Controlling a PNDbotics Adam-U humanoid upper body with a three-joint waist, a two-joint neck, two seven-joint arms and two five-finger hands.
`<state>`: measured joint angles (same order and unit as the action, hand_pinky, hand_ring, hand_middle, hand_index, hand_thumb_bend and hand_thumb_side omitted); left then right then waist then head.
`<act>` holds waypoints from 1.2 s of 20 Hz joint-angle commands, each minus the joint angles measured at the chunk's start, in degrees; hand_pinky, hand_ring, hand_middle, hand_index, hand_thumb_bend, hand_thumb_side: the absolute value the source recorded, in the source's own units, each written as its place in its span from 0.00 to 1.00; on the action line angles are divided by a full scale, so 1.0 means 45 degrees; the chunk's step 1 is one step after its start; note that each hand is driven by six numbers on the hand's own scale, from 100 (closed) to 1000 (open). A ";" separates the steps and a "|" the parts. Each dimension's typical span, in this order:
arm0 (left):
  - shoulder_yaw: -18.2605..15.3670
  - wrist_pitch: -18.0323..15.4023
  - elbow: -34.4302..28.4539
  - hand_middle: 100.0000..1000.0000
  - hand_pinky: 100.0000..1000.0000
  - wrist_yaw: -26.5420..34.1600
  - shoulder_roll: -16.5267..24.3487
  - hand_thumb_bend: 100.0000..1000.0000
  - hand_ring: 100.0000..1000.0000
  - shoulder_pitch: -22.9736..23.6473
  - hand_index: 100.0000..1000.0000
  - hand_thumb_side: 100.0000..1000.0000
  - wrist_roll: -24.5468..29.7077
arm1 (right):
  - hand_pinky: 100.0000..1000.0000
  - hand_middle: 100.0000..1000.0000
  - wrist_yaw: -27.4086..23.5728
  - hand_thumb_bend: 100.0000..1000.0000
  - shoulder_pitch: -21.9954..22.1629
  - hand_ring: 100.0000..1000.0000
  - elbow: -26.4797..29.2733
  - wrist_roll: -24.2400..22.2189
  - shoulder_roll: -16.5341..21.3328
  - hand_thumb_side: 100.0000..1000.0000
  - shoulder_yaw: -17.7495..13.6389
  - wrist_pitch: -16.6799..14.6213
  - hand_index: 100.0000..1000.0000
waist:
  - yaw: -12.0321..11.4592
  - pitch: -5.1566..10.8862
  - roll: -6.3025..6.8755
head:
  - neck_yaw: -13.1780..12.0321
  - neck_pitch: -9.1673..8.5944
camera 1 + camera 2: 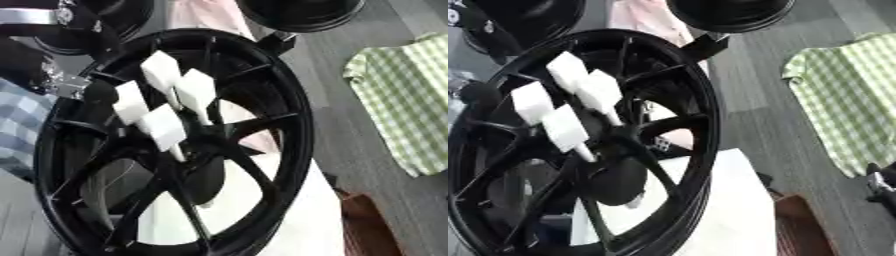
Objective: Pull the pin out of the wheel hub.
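Left eye view: a big black wheel hub (175,150) fills most of the picture and stands tilted, with its bottom cut off by the lower edge. Four white pins (166,127) with blocky tops stick out near its middle, close together. A black and silver arm comes in from the top left corner, and some shiny metal of the left hand (66,85) shows at the wheel's left rim. Its fingers show in front of the rim, but I cannot tell if they are curled or straight. A green checked cloth (402,100) lies on the grey floor to the right, well apart from the wheel. Two more dark wheels sit at the top, both cut off. Right eye view: the same wheel sits more to the left, and its left rim is cut off. Something white (737,215) lies under and behind the wheel. At the far right edge a small dark part of the right hand (881,182) peeks in, too little to make out its fingers.
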<state>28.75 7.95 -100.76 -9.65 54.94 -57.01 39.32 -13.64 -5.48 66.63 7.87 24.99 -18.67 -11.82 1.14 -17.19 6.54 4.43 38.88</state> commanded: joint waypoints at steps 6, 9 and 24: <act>0.0286 0.0218 0.0694 0.43 0.79 -0.0033 -0.0142 0.60 0.65 -0.0436 0.79 0.76 0.0093 | 0.40 0.45 0.0043 0.24 -0.0036 0.59 0.0240 -0.0009 0.0387 0.32 -0.0069 0.0027 0.62 | 0.0052 0.0179 -0.0109 | -0.0105 -0.0128; 0.0534 0.0409 0.1136 0.43 0.79 -0.0285 -0.0439 0.59 0.64 -0.0596 0.78 0.73 0.0287 | 0.40 0.45 0.0041 0.23 -0.0034 0.59 0.0249 0.0000 0.0377 0.33 -0.0067 0.0041 0.61 | 0.0060 0.0181 -0.0121 | -0.0125 -0.0117; 0.1036 0.0530 0.2031 0.46 0.79 -0.1294 -0.1037 0.62 0.66 -0.0713 0.78 0.75 0.1027 | 0.40 0.45 0.0017 0.22 -0.0038 0.59 0.0261 0.0028 0.0346 0.33 -0.0054 0.0056 0.61 | 0.0092 0.0165 -0.0155 | -0.0432 0.0011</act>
<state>33.79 10.46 -91.62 -14.93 49.31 -59.03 43.65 -13.64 -5.49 66.63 8.01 24.99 -18.65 -11.57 1.52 -17.20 6.38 2.79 39.05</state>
